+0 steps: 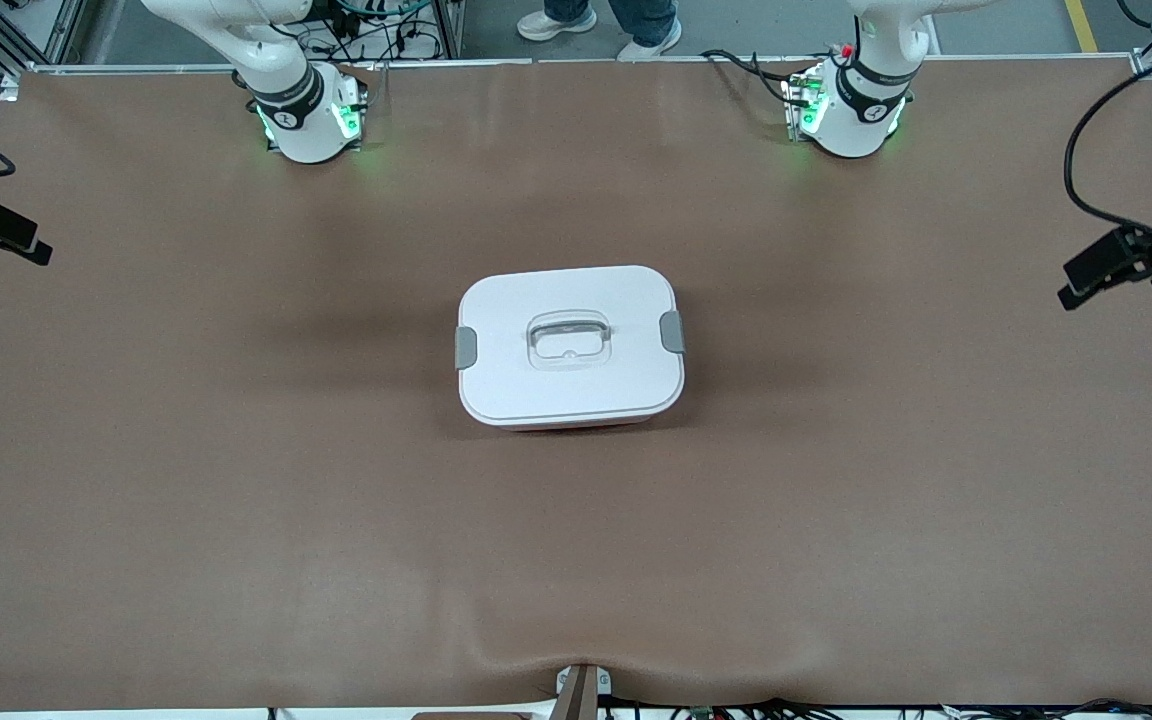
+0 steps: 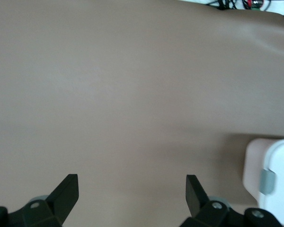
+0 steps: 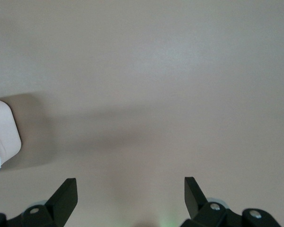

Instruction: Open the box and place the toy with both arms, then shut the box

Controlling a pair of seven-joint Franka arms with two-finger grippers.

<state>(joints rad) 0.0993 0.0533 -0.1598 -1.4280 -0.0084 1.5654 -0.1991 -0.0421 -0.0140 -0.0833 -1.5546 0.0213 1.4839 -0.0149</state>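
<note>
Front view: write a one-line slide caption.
Closed white-lidded box sits mid-table, both arms waiting at the ends.

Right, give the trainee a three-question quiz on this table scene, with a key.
1. True or false: the white lid is on the rounded plastic box.
2. What colour are the lid's side clips?
3. The left hand and the right hand are: A) shut on the clips B) open over bare brown table cover C) holding a toy.

Key: 1 true; 2 grey; 3 B.
</note>
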